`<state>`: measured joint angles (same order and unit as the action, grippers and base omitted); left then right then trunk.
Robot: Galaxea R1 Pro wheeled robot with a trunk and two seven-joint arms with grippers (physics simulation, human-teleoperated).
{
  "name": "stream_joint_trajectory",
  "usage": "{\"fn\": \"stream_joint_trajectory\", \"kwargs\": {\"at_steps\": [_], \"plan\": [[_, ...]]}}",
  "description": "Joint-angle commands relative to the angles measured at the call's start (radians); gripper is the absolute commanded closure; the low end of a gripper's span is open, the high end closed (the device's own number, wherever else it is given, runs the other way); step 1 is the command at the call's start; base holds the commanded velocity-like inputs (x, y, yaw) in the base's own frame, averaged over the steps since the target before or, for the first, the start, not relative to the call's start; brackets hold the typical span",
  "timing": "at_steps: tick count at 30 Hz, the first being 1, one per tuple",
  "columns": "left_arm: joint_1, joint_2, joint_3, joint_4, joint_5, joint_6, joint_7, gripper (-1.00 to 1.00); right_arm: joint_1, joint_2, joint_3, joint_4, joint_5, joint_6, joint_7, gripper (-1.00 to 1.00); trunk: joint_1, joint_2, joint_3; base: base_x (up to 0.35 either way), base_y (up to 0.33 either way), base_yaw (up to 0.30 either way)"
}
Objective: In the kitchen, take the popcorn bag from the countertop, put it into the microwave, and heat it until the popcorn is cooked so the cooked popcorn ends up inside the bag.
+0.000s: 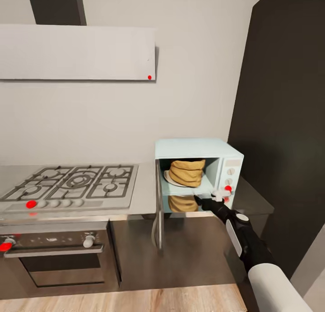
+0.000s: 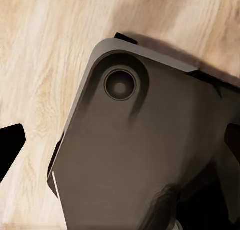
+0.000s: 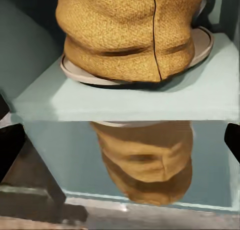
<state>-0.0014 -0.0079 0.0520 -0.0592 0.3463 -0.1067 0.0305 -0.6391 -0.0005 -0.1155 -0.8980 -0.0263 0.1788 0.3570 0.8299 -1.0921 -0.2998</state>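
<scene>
- Popcorn bag (image 1: 186, 172), tan woven sack, sits slumped on a white round plate (image 1: 168, 177) inside the small pale mint-blue microwave (image 1: 198, 148); mouth of the sack not visible, popcorn itself can't be seen.
- Microwave stands on the glossy grey counter (image 1: 144, 190), right of the steel gas hob with black grates (image 1: 72, 183); its door (image 1: 158, 212) is swung open on the left side, seen edge-on.
- Tan reflection of the sack shows on the glossy surface below the microwave floor.
- Right wrist view: sack (image 3: 130, 35) on plate (image 3: 205, 43) close ahead, on the pale blue cavity floor (image 3: 150, 98), mirrored copy beneath.
- Right hand (image 1: 218, 195), on a black arm with a white forearm sleeve, is at the microwave's front lower right corner, just below the white knobs (image 1: 231, 171) and beside the red dot (image 1: 228, 188); whether fingers are apart or together: cannot tell.
- Left wrist view: grey-brown robot body panel (image 2: 140, 155) with a round recess, over light wood floor (image 2: 45, 50); left hand's finger state: cannot tell.
- Dark built-in oven (image 1: 58, 258) with two knobs sits under the hob; white range hood panel (image 1: 76, 52) on the wall above.
</scene>
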Motion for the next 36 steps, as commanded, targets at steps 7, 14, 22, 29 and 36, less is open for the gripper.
{"fn": "stream_joint_trajectory", "kwargs": {"at_steps": [7,14,22,29,36], "plan": [[0.0,0.002,0.005,-0.001,0.0,-0.001,0.002,-1.0,-0.001,-0.053,-0.003,0.055,0.007,0.078,-0.005,-1.0,0.0,-0.001,-0.001,-0.04,0.0,0.0],[0.0,0.002,0.004,-0.002,0.0,-0.001,0.002,-1.0,-0.001,-0.129,-0.003,0.493,0.135,0.087,-0.017,-1.0,0.0,-0.001,-0.001,0.0,0.0,0.0],[0.0,0.002,0.0,-0.003,-0.001,-0.001,0.002,-1.0,0.157,-0.164,0.003,0.922,0.154,-0.023,-0.108,-1.0,0.0,-0.001,-0.001,0.0,0.0,0.0],[0.0,0.002,0.002,-0.004,0.0,-0.001,0.002,-1.0,0.382,-0.156,0.003,0.931,0.151,-0.028,-0.181,-1.0,0.0,-0.001,-0.001,0.0,-0.02,0.0],[0.0,0.002,0.003,-0.005,0.001,-0.001,0.002,-1.0,0.401,-0.156,0.003,0.931,0.151,-0.024,-0.185,-1.0,0.0,-0.001,-0.001,0.0,-0.254,0.0]]}}
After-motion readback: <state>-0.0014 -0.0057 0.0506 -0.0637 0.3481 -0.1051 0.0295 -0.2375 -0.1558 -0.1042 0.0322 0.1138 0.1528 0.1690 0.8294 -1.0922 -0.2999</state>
